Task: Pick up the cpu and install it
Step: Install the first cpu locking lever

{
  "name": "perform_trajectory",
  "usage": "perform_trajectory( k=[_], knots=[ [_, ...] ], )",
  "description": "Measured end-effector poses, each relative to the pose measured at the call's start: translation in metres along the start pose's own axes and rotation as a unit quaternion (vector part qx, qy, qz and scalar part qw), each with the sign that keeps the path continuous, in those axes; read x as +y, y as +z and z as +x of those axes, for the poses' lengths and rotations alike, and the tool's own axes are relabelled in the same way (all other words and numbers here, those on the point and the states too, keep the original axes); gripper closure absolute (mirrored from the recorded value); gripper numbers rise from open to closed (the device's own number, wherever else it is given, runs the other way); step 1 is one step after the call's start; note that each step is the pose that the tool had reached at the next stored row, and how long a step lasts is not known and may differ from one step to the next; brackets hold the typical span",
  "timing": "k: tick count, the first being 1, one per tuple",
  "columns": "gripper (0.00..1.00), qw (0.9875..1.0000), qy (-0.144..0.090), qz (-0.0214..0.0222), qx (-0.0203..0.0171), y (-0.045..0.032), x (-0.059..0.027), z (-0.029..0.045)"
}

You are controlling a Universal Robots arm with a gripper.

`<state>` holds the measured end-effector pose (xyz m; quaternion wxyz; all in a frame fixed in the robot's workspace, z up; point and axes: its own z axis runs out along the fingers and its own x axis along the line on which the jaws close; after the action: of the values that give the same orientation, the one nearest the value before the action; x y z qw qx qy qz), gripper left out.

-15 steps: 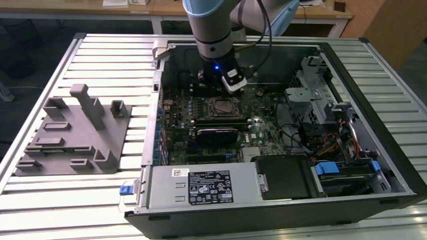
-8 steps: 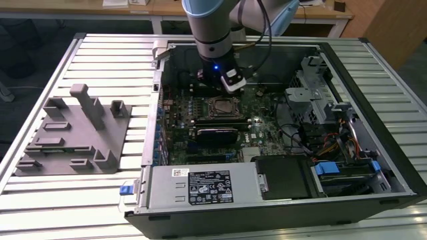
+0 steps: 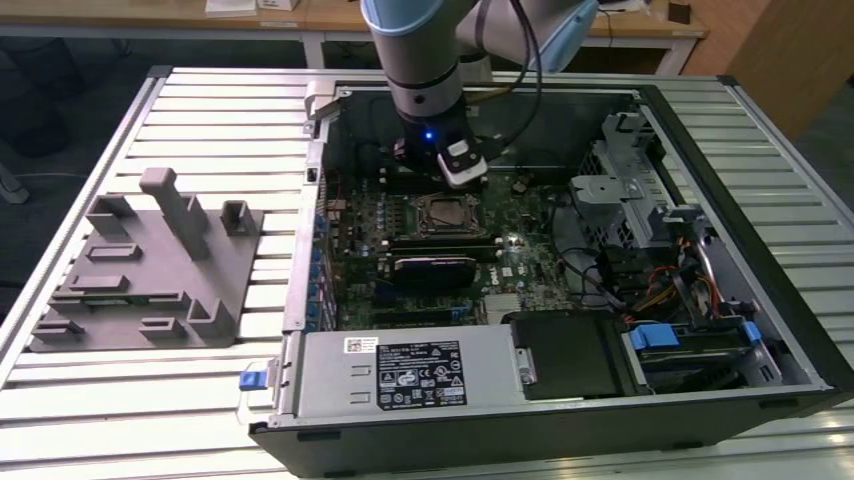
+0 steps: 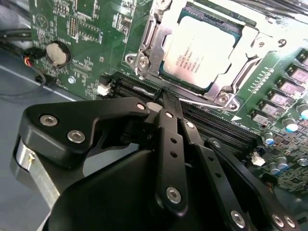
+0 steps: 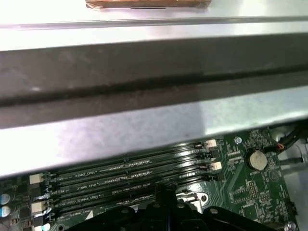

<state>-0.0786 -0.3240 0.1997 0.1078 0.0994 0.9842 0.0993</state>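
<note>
The second wrist view shows the cpu (image 4: 204, 50) lying flat in the socket (image 4: 144, 41), its pale silver top facing up and the metal frame around it. My gripper (image 4: 163, 94) hangs just short of that socket, over the memory slots (image 4: 139, 89), with the two fingers (image 4: 168, 125) pressed together into one narrow tip and nothing between them. So my hand is closed and empty; I am not holding the chip.

In the exterior view my gripper (image 3: 458, 170) sits inside the open case (image 3: 747, 330), low over the board (image 3: 534, 265), just behind the socket (image 3: 446, 215). The grey fixture (image 3: 147, 270) lies on the table (image 3: 120, 420), well apart from the case on the exterior view's left, and I can make out no chip on it.

The first wrist view looks across the memory slots (image 5: 130, 180) toward the case wall (image 5: 154, 91), with the coin battery (image 5: 256, 159) to one side and my gripper's tip (image 5: 166, 192) at the edge.

By my judgement the carrying and placing are done: the chip is in its seat. Whether it is fully settled I cannot tell. A thin lever (image 4: 202, 101) lies along the socket's near edge, close to my fingertip; I cannot tell whether it is latched, so locking the frame may be what remains.
</note>
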Motion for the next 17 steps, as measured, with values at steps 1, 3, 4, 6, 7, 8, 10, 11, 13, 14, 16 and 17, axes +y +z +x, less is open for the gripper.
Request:
perform_trajectory(
  k=[1, 3, 4, 6, 7, 8, 10, 11, 13, 14, 16, 17],
  knots=[
    [0.89, 1.0000, 0.004, 0.0010, -0.0007, 0.0002, -0.0001, 0.0002],
    [0.89, 0.9999, 0.012, 0.0026, -0.0014, 0.0006, -0.0001, 0.0005],
    [0.89, 0.9999, 0.015, 0.0034, -0.0013, 0.0009, -0.0001, 0.0007],
    [0.89, 0.9998, 0.021, 0.0051, -0.0009, 0.0012, -0.0001, 0.0010],
    [0.89, 0.9997, 0.024, 0.0059, -0.0004, 0.0014, -0.0001, 0.0011],
    [0.89, 0.9996, 0.027, 0.0067, 0.0003, 0.0014, -0.0002, 0.0012],
    [0.89, 0.9995, 0.031, 0.0073, 0.0019, 0.0016, 0.0000, 0.0014],
    [0.89, 0.9994, 0.032, 0.0074, 0.0019, 0.0016, 0.0000, 0.0014],
    [0.89, 0.9994, 0.033, 0.0077, 0.0021, 0.0015, 0.0001, 0.0013],
    [0.89, 0.9994, 0.033, 0.0078, 0.0022, 0.0011, 0.0002, 0.0012],
    [0.89, 0.9994, 0.034, 0.0069, 0.0022, -0.0002, 0.0006, 0.0009],
    [0.89, 0.9994, 0.034, 0.0059, 0.0023, -0.0005, 0.0007, 0.0008]
  ],
)
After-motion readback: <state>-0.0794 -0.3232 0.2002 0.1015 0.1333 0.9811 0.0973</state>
